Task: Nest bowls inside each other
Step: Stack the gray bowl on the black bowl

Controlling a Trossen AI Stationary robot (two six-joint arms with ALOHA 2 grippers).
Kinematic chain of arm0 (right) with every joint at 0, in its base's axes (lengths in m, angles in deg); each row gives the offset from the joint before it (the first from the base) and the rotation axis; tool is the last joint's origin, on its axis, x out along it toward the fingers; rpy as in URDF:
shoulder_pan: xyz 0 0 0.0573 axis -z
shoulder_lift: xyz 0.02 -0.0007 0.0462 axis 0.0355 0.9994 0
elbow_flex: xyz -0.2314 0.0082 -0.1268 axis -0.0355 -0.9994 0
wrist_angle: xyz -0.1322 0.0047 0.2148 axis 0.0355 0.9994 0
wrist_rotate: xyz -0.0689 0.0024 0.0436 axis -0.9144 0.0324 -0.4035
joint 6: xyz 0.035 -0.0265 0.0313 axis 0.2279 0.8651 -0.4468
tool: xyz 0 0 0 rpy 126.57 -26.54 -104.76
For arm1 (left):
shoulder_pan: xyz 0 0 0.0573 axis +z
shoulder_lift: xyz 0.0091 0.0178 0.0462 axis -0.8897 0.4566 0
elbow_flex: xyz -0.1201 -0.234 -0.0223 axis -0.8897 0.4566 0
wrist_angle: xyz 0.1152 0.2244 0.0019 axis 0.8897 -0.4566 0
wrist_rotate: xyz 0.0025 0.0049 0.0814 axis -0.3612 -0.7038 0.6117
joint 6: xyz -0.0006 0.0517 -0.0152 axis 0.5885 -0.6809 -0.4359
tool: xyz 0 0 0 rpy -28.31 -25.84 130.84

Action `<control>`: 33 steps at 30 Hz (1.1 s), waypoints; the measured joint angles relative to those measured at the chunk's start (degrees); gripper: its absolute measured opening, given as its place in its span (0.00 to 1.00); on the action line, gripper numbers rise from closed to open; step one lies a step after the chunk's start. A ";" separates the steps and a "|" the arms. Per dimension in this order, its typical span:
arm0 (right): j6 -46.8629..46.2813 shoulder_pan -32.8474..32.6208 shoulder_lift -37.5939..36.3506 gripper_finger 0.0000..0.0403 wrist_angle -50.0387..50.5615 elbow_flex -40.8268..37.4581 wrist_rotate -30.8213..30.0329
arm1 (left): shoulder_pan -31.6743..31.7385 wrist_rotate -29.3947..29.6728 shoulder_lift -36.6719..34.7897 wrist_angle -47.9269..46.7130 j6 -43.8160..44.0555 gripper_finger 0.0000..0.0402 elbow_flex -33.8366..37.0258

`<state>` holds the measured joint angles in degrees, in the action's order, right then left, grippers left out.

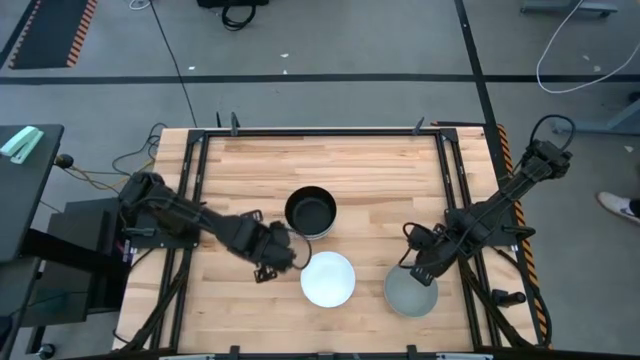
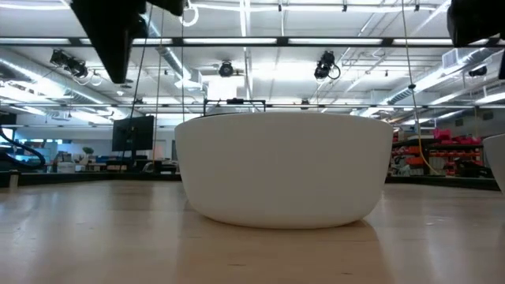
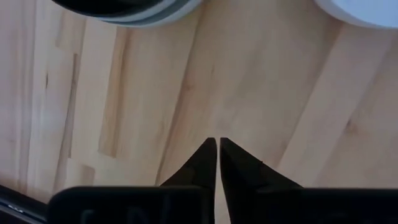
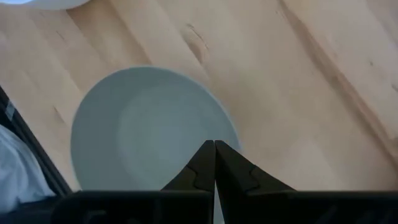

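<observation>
A black bowl (image 1: 311,212) sits mid-table, nested in paler bowls whose rims show beneath it in the left wrist view (image 3: 134,12). A white bowl (image 1: 328,279) rests on its base near the table's front and fills the low view (image 2: 284,170). A light grey bowl (image 1: 411,292) stands to its right on the wood. My left gripper (image 1: 285,250) is shut over bare wood (image 3: 217,146), between the black bowl and the white one (image 3: 367,7). My right gripper (image 1: 425,268) is shut and hangs over the grey bowl's far rim (image 4: 214,149).
Black frame rails (image 1: 320,131) run along the table's edges. Bare planks (image 1: 380,175) lie open across the far half of the table. In the low view, dark arm parts (image 2: 110,31) hang in from above, with a hall behind.
</observation>
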<state>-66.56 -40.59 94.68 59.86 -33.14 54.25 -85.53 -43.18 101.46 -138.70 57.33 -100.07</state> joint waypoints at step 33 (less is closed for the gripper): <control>-12.65 -2.63 -0.02 0.33 -5.61 -8.08 3.61 | -6.16 7.21 0.02 0.02 4.44 0.09 -0.02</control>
<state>-79.20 -43.22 94.66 54.25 -41.23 57.85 -91.69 -35.96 101.48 -138.68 61.77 -100.09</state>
